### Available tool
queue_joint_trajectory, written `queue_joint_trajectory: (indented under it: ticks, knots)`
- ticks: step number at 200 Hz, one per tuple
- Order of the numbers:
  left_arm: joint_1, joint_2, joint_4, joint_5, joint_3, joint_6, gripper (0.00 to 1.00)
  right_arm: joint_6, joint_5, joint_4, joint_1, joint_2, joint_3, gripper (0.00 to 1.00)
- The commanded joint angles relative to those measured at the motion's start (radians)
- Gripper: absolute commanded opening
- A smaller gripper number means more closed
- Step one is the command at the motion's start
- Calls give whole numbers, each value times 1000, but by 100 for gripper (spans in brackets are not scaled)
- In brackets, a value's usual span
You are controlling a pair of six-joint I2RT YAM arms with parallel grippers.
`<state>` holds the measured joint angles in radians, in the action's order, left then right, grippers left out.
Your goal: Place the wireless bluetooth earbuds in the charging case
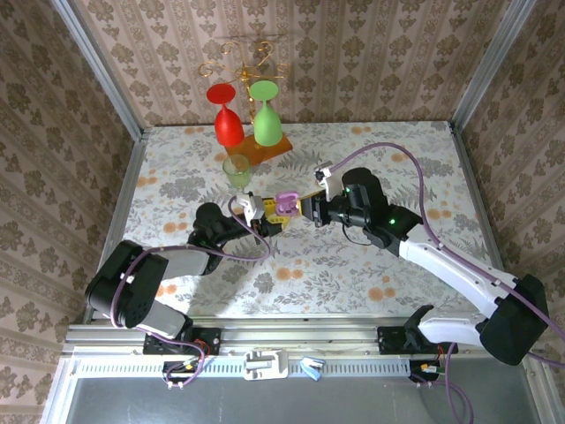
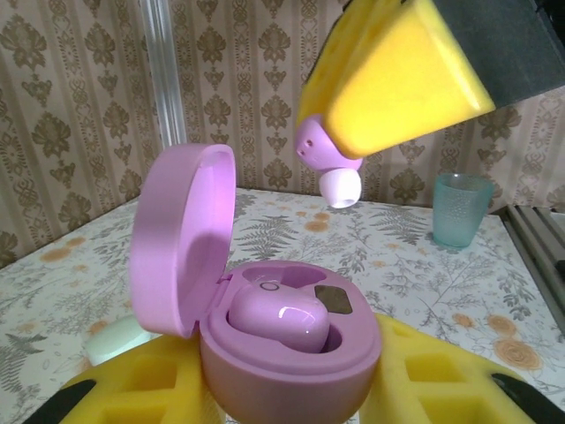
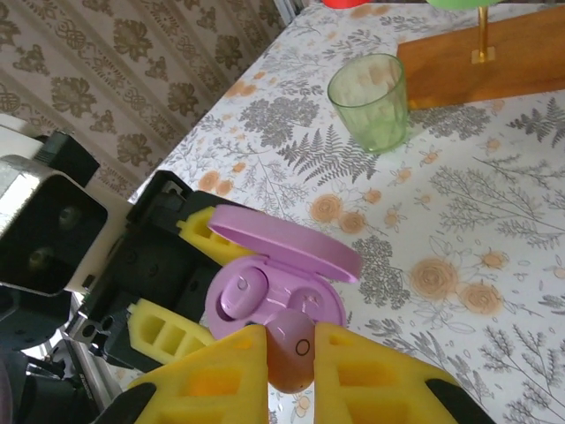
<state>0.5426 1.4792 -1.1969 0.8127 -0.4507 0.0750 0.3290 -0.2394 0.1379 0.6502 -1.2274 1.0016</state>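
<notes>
Left end effector (image 1: 272, 221) is clamped tight on the open purple charging case (image 2: 291, 353), held above the middle of the worktop (image 1: 353, 265), with one lilac earbud (image 2: 278, 320) sitting inside. Right end effector (image 3: 291, 367) pinches the second earbud (image 2: 328, 168) just above the case, not touching it.

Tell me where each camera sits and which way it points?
Top external: overhead behind the bases, looking down on the table; left arm and right arm show.
Left wrist: looks along the left gripper, across the charging case it holds.
Right wrist: looks down past the right gripper pinching an earbud.
Shared: all see that case.
</notes>
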Motion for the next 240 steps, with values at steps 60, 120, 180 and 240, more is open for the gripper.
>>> queue_joint_trajectory:
  ticks: [60,120,180,240]
  knots:
    - [5,-15,7,51,-9,29,26,-111,26,68,28,-62,64,14]
    - [5,-8,7,54,-16,28,26,-162,76,125,31,-63,70,14]
    - [9,-8,1,68,-29,39,26,-217,85,151,37,-84,88,13]
    - [13,-4,0,71,-37,42,26,-251,84,170,45,-98,103,13]
